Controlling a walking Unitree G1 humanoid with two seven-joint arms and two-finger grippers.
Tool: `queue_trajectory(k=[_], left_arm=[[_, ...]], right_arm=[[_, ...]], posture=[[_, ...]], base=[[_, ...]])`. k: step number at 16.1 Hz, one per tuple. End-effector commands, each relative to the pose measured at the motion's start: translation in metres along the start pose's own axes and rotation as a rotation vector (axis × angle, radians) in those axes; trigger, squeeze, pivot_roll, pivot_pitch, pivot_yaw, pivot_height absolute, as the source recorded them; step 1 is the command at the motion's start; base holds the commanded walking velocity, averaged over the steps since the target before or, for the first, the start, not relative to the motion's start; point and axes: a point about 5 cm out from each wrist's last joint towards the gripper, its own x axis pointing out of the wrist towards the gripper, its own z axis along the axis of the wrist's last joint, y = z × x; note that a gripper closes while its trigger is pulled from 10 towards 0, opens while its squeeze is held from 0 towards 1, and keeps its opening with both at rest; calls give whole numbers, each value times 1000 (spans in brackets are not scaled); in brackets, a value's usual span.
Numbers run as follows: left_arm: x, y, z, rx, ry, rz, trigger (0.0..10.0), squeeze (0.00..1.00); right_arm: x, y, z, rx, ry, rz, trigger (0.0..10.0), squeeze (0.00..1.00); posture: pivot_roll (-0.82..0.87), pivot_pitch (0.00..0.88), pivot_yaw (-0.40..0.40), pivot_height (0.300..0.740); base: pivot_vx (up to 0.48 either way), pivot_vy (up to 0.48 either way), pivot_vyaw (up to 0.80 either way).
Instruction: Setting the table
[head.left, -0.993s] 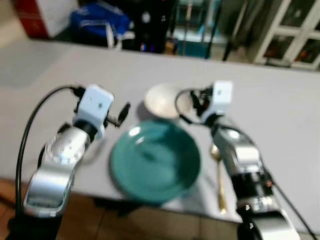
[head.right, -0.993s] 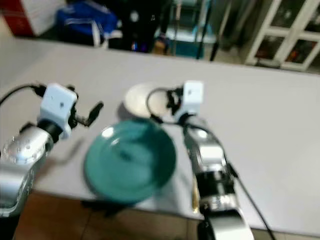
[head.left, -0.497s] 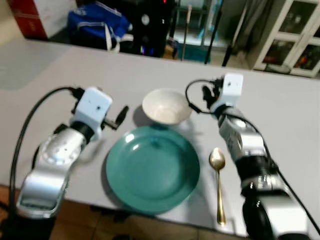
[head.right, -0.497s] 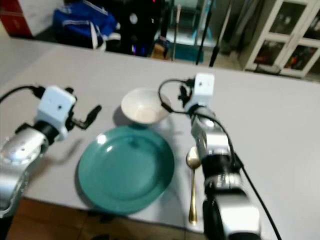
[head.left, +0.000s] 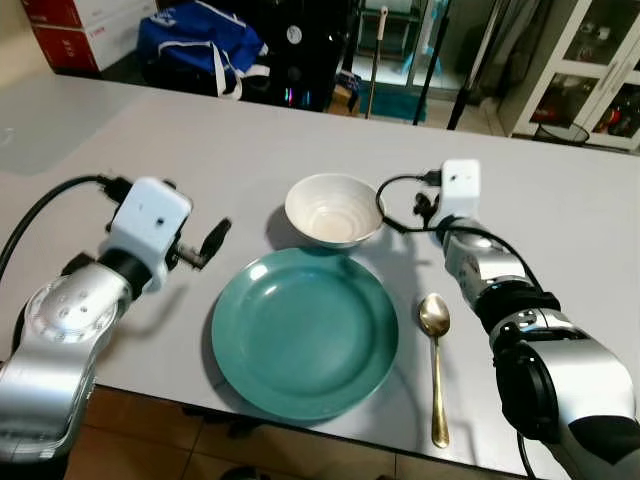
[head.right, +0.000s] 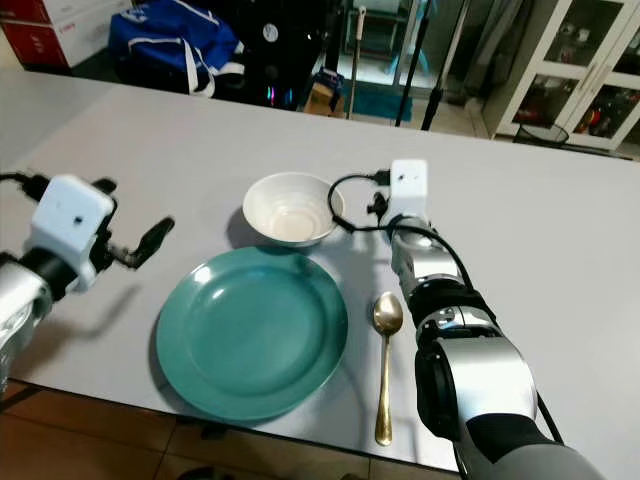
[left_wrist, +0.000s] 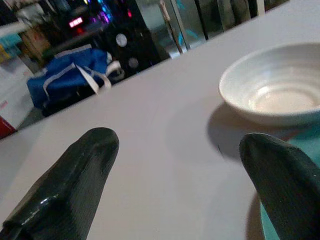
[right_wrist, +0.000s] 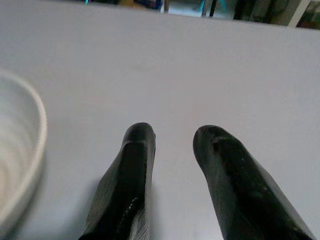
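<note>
right wrist view: bowl (right_wrist: 17, 165) beside parted fingers (right_wrist: 127, 190), untouched

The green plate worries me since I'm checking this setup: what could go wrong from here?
The green plate sits close to the table edge nearest the robot, so a nudge might tip it off. The right tool sits close beside the white bowl and could knock it. The gold spoon handle also nears that edge.
</note>
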Motion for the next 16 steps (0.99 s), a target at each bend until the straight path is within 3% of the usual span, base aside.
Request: queue_trajectory(k=[1, 6, 8, 12, 16], left_arm=[[-6, 1, 5, 4, -10, -15, 10000, 0], [-14, 2, 5, -5, -2, -25, 10000, 0], [-14, 5, 6, -3, 0, -20, 10000, 0], [-14, 6, 6, -5, -1, -20, 10000, 0], [-12, 6, 9, -4, -11, -24, 10000, 0]], right_arm=[[1, -1, 7, -45, -12, 1, 10000, 0], [2, 4, 9, -55, -31, 70, 10000, 0], [1, 12, 6, -88, -35, 169, 10000, 0], [0, 22, 5, -80, -41, 249, 10000, 0], [-2, 42, 12, -101, -89, 377, 10000, 0]], posture=[[149, 84, -57, 740], [172, 101, -62, 740], [179, 99, -62, 740], [181, 92, -61, 740], [187, 78, -64, 740]], base=[[0, 0, 0], [0, 0, 0], [0, 0, 0], [0, 0, 0], [0, 0, 0]])
